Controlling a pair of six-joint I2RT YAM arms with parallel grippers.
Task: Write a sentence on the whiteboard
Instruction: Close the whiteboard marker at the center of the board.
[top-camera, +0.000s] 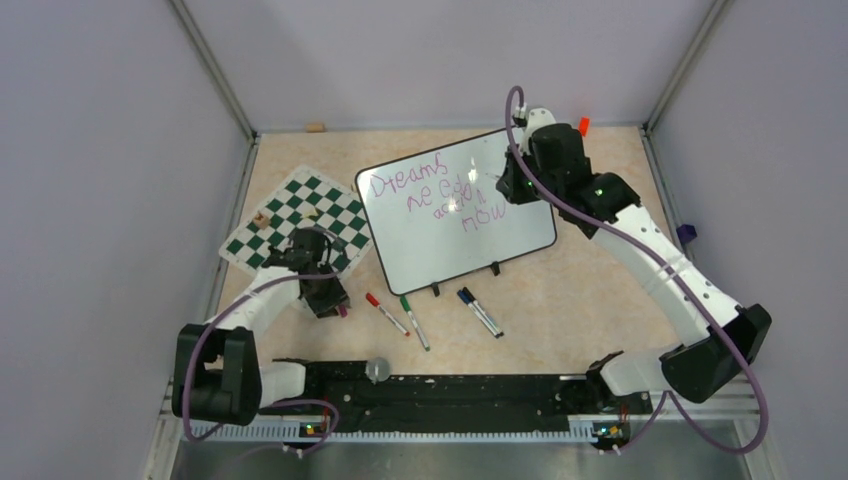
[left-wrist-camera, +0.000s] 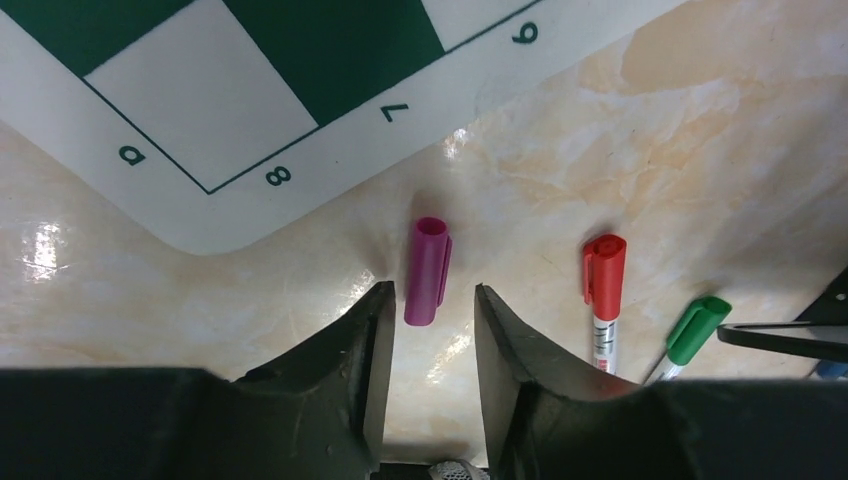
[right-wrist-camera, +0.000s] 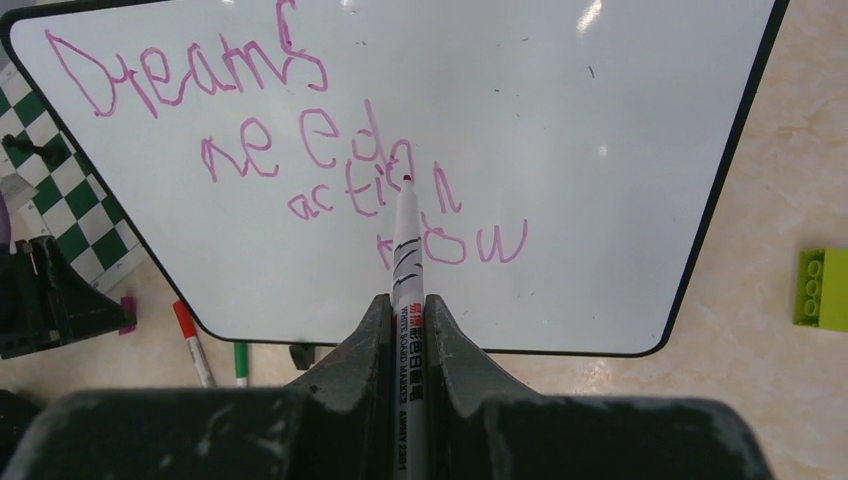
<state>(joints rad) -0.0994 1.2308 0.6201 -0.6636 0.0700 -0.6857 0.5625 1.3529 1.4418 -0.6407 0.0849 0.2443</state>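
The left arm and right arm match: white links, chunky black joints. A purple cable loops along each (a green light glows on the right one). The fingers are black, scuffed.

whiteboard: glossy white, black-framed, askew | sentence: purple-pink, four slanted lines, "Dreams need action now"

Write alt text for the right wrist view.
The right gripper, shut on a white marker, holds its tip over the whiteboard, where the sentence in purple-pink reads "Dreams need action now". A chess mat shows at the left edge and a green brick at the right.
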